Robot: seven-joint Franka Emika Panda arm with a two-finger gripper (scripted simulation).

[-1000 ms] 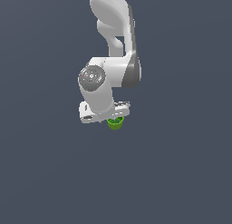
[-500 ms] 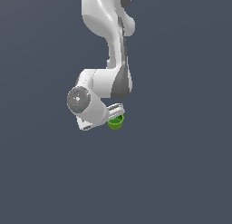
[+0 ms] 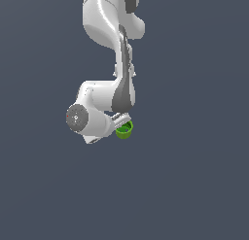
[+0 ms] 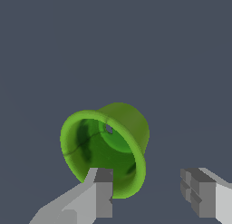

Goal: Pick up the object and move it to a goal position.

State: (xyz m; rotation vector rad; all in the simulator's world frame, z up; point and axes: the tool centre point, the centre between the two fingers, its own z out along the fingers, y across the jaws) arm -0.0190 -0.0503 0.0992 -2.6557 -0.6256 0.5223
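The object [image 4: 106, 146] is a small bright green cup lying tilted, its hollow mouth facing the wrist camera. My gripper [image 4: 147, 184] is open. One fingertip [image 4: 103, 187] overlaps the cup's flared rim, and the other fingertip [image 4: 197, 191] stands well apart from the cup with only grey background by it. Nothing is clamped between them. In the exterior view the object [image 3: 124, 130] shows just below the gripper [image 3: 121, 121], at the end of the bent white arm, and the hand hides part of it.
A uniform dark grey surface fills both views. The white arm's large wrist joint [image 3: 78, 118] sits toward the exterior view's left of the cup. No other objects or edges show.
The wrist and hand have swung toward the exterior view's left and turned over the last second. The green cup has stayed in the same spot.
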